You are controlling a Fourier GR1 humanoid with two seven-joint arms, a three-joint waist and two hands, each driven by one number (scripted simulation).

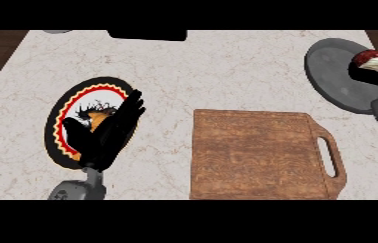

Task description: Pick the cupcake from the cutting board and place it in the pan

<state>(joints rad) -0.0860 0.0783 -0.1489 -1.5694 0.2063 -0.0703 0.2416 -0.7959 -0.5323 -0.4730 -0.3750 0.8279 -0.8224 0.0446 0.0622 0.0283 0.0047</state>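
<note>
The wooden cutting board [258,157] lies at the centre right with nothing on it. At the far right lies the grey pan [332,72]. The cupcake [367,60], red and white, shows over the pan's right side, cut by the view's edge. Black fingers of my right hand [359,76] curl just under it; most of that hand is out of view. My left hand [103,132] rests open at the left, fingers straight, over a patterned plate.
The black plate [70,104] with a red and yellow rim holds something orange [101,118], partly hidden by my left hand. A black object [148,35] sits at the counter's back edge, and a grey item [57,31] at the back left.
</note>
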